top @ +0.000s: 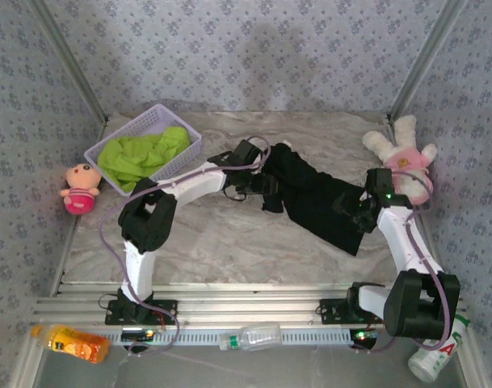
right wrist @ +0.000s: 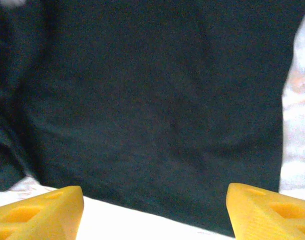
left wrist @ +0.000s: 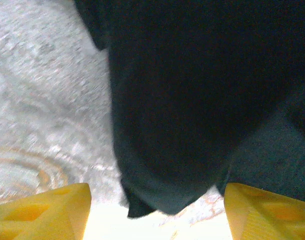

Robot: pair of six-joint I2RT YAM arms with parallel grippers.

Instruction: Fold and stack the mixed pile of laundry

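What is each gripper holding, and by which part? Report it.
Nothing is held. The left gripper and the right gripper both stand open at the black T-shirt, fingers wide apart, with no cloth pinched between them.

Overhead view: light was soft and even, from above. Only faint shadows lay under the arms on the grey marbled tabletop. A dim patch darkened the patterned grey back wall. The crumpled black cloth T-shirt read as a flat dark mass, folds barely resolved.
Left wrist view: marbling was smeared by blur. The strip between the left yellow plastic fingers was blown out white.
Right wrist view: cloth was grainy and soft. The same glare ran between the right yellow plastic fingers.
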